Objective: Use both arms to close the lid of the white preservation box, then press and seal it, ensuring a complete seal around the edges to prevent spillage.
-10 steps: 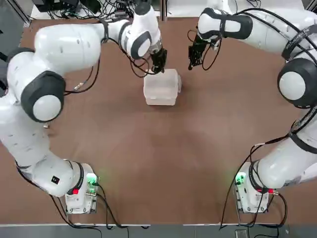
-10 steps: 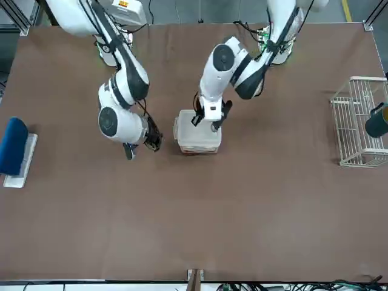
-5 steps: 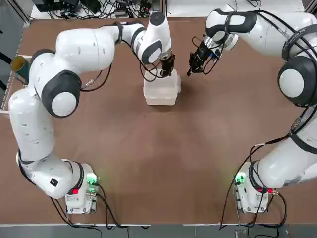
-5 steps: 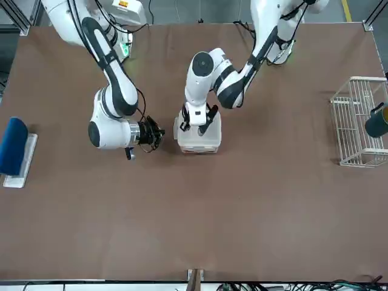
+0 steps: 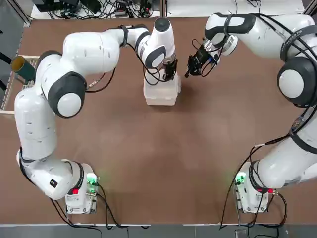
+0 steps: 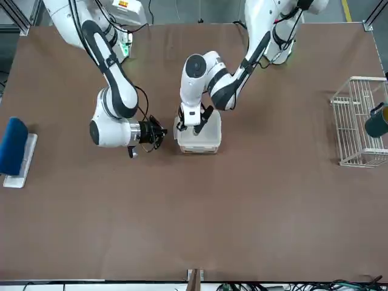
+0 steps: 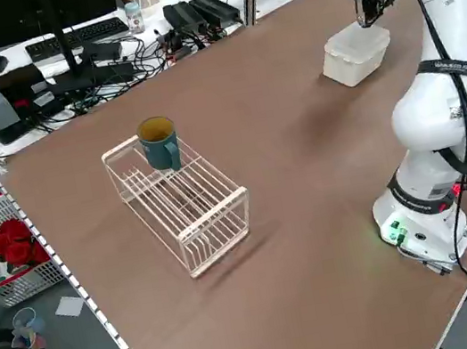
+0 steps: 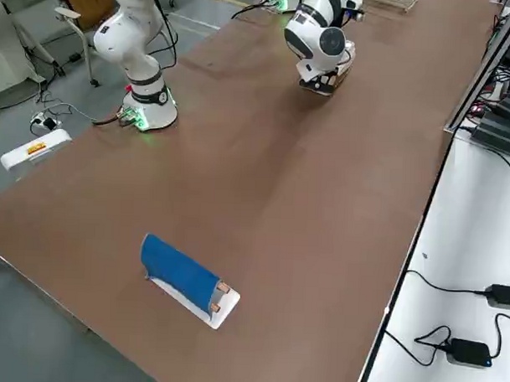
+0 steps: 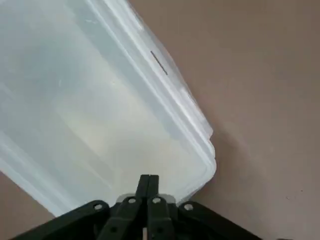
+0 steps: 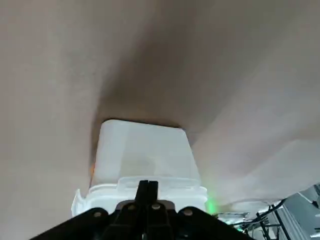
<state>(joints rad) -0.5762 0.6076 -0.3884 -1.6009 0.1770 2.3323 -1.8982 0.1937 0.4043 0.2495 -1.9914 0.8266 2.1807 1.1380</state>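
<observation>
Your left gripper (image 9: pixel 148 187) and right gripper (image 10: pixel 148 192) were closed and empty; the lid (image 9: pixel 95 110) beneath the left claw looked thin, slick and springy, best pressed along its rim.

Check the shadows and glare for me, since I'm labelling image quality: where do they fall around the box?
Right wrist view: dark shadow beyond the milky-white plastic box, greenish glow beside it; left wrist view: pale glare streaks along its translucent rim.

Evenly bright from above — soft shadow beside the box (image 9: pixel 100 115), pale glare along its rim, slightly blurred up close.
</observation>
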